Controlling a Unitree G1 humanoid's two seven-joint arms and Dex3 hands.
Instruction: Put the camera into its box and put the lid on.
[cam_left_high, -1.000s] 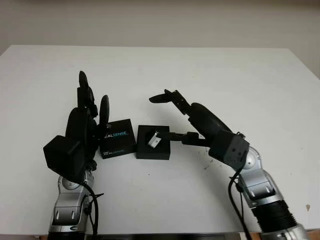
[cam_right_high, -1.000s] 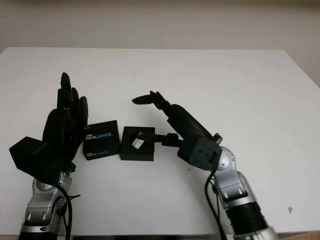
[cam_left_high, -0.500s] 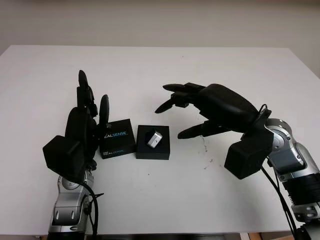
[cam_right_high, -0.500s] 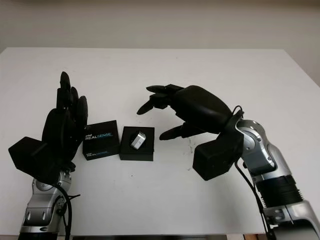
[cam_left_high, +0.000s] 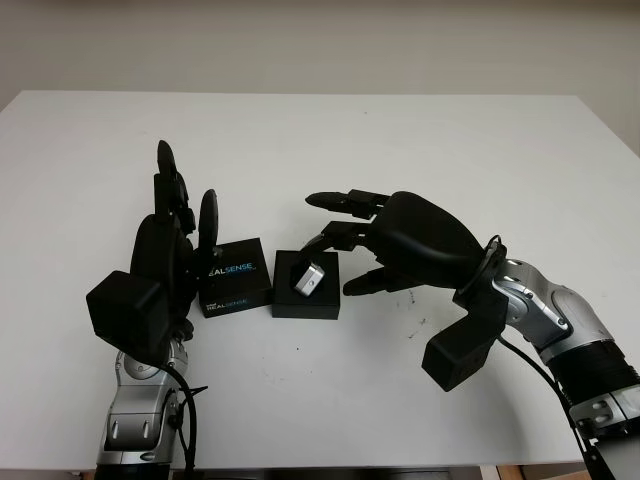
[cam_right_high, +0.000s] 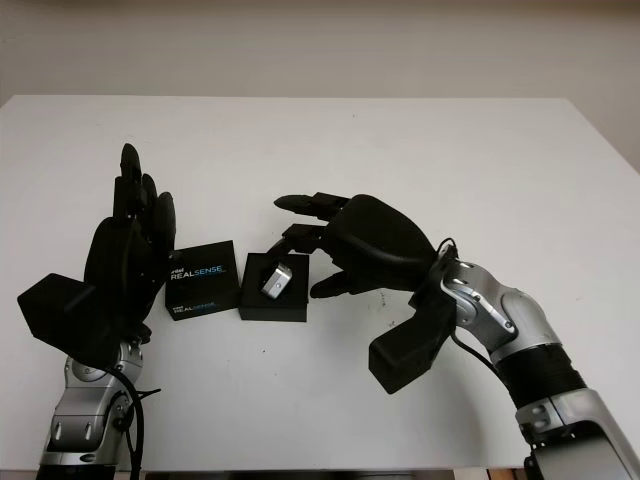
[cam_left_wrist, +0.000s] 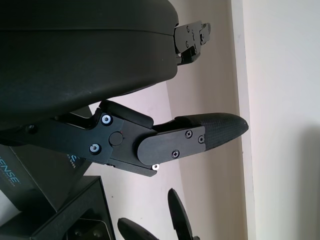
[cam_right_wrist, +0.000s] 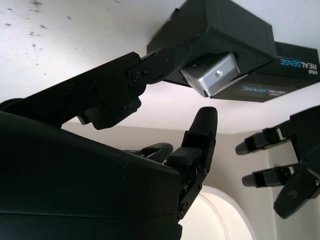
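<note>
White table (cam_left_high: 420, 140) is carrying everything. Right hand (cam_left_high: 385, 235) is hovering open just beside the black box (cam_left_high: 306, 302), holding nothing. Left hand (cam_left_high: 172, 240) is standing open beyond the lid (cam_left_high: 234, 277), which is lying just beside the box. Silver camera (cam_left_high: 309, 280) is sitting tilted inside the box.

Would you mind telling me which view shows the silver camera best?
The right wrist view: the camera sits close up, tilted in its box. Both eye views show it smaller; the left wrist view shows just a corner of the box.
</note>
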